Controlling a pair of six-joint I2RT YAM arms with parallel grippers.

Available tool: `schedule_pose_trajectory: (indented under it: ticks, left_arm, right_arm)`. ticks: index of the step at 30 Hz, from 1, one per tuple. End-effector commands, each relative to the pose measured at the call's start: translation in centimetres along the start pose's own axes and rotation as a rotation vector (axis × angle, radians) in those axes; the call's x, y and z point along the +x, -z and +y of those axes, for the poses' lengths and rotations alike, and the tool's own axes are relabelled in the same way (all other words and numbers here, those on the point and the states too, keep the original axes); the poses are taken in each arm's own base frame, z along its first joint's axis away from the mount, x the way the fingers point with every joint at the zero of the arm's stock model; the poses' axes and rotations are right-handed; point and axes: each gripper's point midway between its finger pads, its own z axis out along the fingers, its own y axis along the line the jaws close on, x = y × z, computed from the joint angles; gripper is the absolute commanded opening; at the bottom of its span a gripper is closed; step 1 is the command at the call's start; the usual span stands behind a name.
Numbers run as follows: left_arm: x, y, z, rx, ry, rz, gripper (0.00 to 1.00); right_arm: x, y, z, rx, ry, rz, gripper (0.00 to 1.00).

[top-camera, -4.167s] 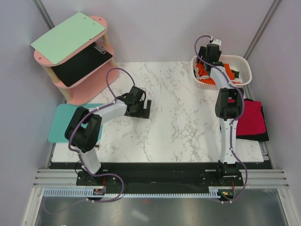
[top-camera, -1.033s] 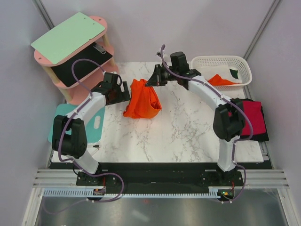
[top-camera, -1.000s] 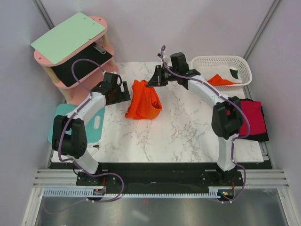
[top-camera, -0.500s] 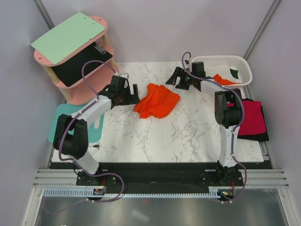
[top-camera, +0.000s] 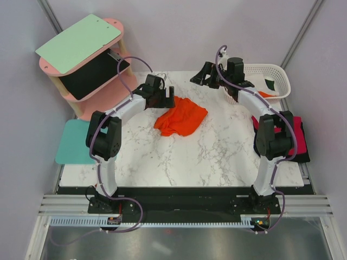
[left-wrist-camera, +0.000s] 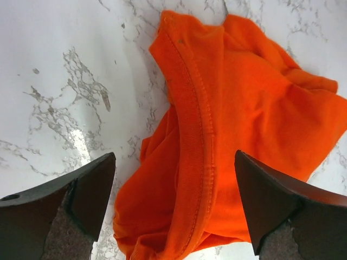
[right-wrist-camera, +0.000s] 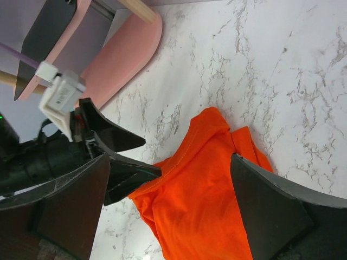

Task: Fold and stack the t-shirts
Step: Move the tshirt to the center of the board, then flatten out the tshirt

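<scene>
Orange shirt (top-camera: 181,116) lay crumpled on the table (top-camera: 217,157), far-centre. Left gripper (top-camera: 166,101) was spread wide and empty over the shirt's left edge. Right gripper (top-camera: 199,77) was also spread and empty, farther back, near the basket (top-camera: 280,70).

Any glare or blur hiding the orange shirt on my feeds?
Left wrist: orange shirt sharp to the stitching, small glare patch on the marble table, left fingers soft. Right wrist: shirt clear, right fingers dark, blurred. Top external: even light, no glare.
</scene>
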Motion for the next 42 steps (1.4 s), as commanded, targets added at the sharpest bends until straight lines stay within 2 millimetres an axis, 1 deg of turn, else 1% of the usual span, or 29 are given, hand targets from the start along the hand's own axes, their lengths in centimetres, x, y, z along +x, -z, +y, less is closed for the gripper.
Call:
schedule_pose_trajectory:
  ticks: [1,2,3,6,7,8,9,11,12,14,15,17,18,20,21,24,33,37,38,40,41,42]
  left_arm:
    - [0.0,-0.5,-0.6,0.035,-0.042,0.040,0.93]
    - [0.3,-0.8,-0.8,0.041,-0.043,0.050,0.91]
    - [0.4,-0.8,-0.8,0.043,-0.043,0.053,0.87]
    - [0.7,-1.0,-1.3,0.054,-0.051,0.071,0.79]
    - [0.5,-0.9,-1.7,0.063,-0.055,0.069,0.70]
    - [0.5,-0.8,-1.9,0.069,-0.056,0.070,0.66]
    - [0.4,-0.8,-2.1,0.076,-0.059,0.070,0.56]
    - [0.1,-0.6,-3.1,0.111,-0.069,0.071,0.46]
    - [0.3,-0.8,-3.2,0.117,-0.072,0.082,0.35]
    - [0.3,-0.7,-4.2,0.142,-0.089,0.094,0.24]
    - [0.7,-1.0,-4.3,0.138,-0.094,0.107,0.17]
    - [0.4,-0.9,-4.3,0.121,-0.100,0.105,0.16]
    - [0.4,-0.9,-4.2,0.111,-0.097,0.105,0.27]
    - [0.2,-0.8,-3.8,0.080,-0.089,0.095,0.55]
    - [0.1,-0.7,-3.5,0.069,-0.088,0.092,0.67]
    - [-0.1,-0.6,-3.2,0.047,-0.106,0.085,0.72]
    - [2.4,-1.8,-2.8,0.004,-0.150,0.169,0.72]
    - [3.5,-2.7,-2.4,-0.012,-0.153,0.199,0.69]
    - [3.6,-2.9,-2.5,-0.015,-0.157,0.204,0.62]
    - [3.6,-2.9,-2.7,-0.009,-0.157,0.207,0.43]
    - [3.3,-2.9,-3.0,-0.006,-0.162,0.200,0.22]
    - [3.0,-2.7,-3.3,-0.001,-0.160,0.194,0.12]
  right_arm:
    - [-2.3,1.9,0.7,0.005,0.040,-0.058,0.98]
    - [-2.6,2.2,0.8,0.004,0.038,-0.064,0.98]
    - [-2.8,2.4,0.4,0.010,0.032,-0.069,0.98]
    - [-3.5,3.1,-0.1,0.019,0.022,-0.083,0.98]
    - [-3.7,3.3,-0.2,0.022,0.019,-0.089,0.98]
    - [-3.8,3.4,-0.3,0.023,0.020,-0.092,0.98]
    - [-3.8,3.5,-0.4,0.022,0.019,-0.090,0.98]
    - [-3.9,3.6,-0.4,0.022,0.012,-0.093,0.98]
    - [-4.0,3.7,-0.6,0.021,0.009,-0.094,0.98]
    - [-4.0,3.8,-0.9,0.023,0.000,-0.094,0.98]
    - [-4.2,4.0,-1.1,0.024,-0.005,-0.096,0.98]
    - [-4.3,4.3,-1.3,0.023,-0.008,-0.100,0.98]
    - [-4.4,4.5,-1.5,0.026,-0.011,-0.105,0.98]
    - [-4.5,4.7,-1.4,0.025,-0.008,-0.110,0.98]
    - [-4.5,4.8,-1.5,0.026,-0.008,-0.111,0.98]
    - [-4.4,4.9,-1.5,0.020,-0.012,-0.109,0.98]
    - [-4.3,4.7,-2.0,0.016,-0.033,-0.108,0.98]
    - [-4.3,4.8,-2.2,0.013,-0.040,-0.108,0.98]
    - [-4.3,4.8,-2.3,0.013,-0.041,-0.108,0.98]
    - [-4.2,4.9,-2.4,0.013,-0.044,-0.108,0.98]
    - [-4.4,5.0,-2.5,0.015,-0.044,-0.112,0.98]
    - [-4.2,5.1,-2.7,0.018,-0.048,-0.110,0.98]
